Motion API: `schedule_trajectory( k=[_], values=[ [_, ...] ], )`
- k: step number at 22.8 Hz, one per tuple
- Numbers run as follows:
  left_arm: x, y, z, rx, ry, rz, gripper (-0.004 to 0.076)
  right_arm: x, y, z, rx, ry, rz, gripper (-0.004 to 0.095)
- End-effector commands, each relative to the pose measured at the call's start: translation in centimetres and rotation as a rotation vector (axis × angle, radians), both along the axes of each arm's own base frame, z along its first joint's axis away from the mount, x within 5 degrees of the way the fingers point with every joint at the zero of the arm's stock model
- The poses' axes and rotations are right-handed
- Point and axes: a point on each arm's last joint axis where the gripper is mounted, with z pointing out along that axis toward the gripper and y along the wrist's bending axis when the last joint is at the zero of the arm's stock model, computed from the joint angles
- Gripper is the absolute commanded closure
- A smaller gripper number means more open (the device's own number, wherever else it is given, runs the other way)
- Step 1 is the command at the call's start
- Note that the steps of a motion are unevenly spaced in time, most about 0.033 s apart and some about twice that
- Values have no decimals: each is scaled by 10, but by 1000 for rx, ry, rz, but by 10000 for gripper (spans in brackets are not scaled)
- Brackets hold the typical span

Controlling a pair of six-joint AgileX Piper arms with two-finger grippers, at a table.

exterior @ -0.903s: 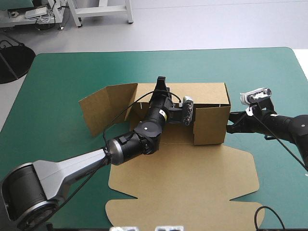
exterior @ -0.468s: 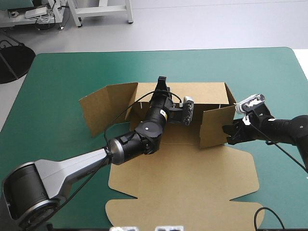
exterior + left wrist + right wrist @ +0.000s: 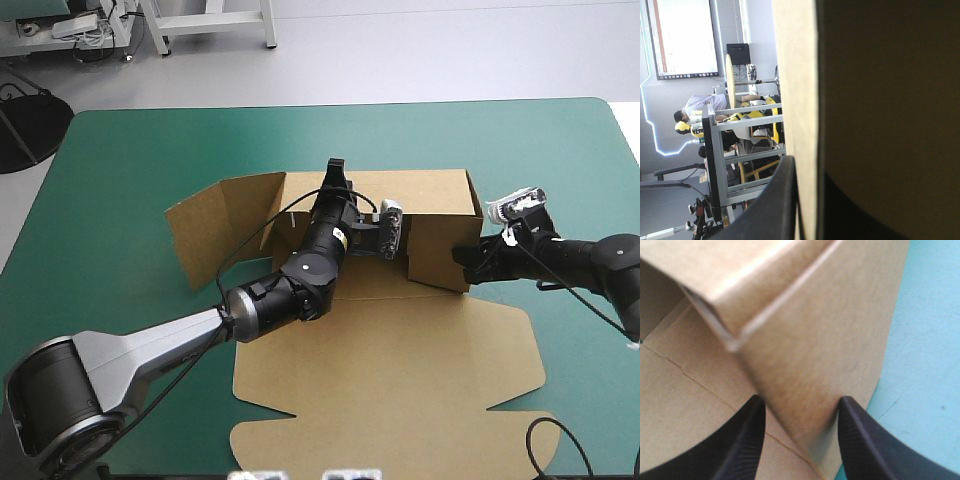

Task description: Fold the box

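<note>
Left pincer [image 3: 336, 168] pinched the box's [image 3: 440, 190] rear wall; right pincer [image 3: 800, 401], spread, straddled the side wall, plain only in its wrist view.

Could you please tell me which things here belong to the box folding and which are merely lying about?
In the job: the box, walls partly raised; the left gripper, shut on its far wall; the right gripper, open around a side wall.
Lying about: nothing loose visible on the teal-green cover.
</note>
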Motion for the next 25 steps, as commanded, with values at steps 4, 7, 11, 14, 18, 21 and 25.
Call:
schedule_trajectory(
  k=[4, 7, 11, 14, 18, 21, 25],
  values=[
    [-9, -8, -7, -109, 115, -31, 732, 16, 1, 6, 75, -94, -11, 738],
    [-9, -8, -6, -105, 110, -36, 732, 16, 1, 6, 63, -117, -1, 926],
    [-8, -5, -6, -92, 102, -8, 732, 16, 1, 5, 17, -135, 27, 908],
    [-7, -4, -6, -86, 99, 6, 731, 16, 1, 5, 25, -128, 19, 908],
    [-7, -4, -6, -70, 90, -3, 689, 15, 1, 4, 30, -112, 18, 908],
    [-7, -4, -5, -64, 82, -7, 601, 15, 0, 3, 20, -105, 22, 908],
    [-7, -6, -4, -54, 62, -31, 350, 14, 1, 3, 21, -98, 27, 908]
  ],
)
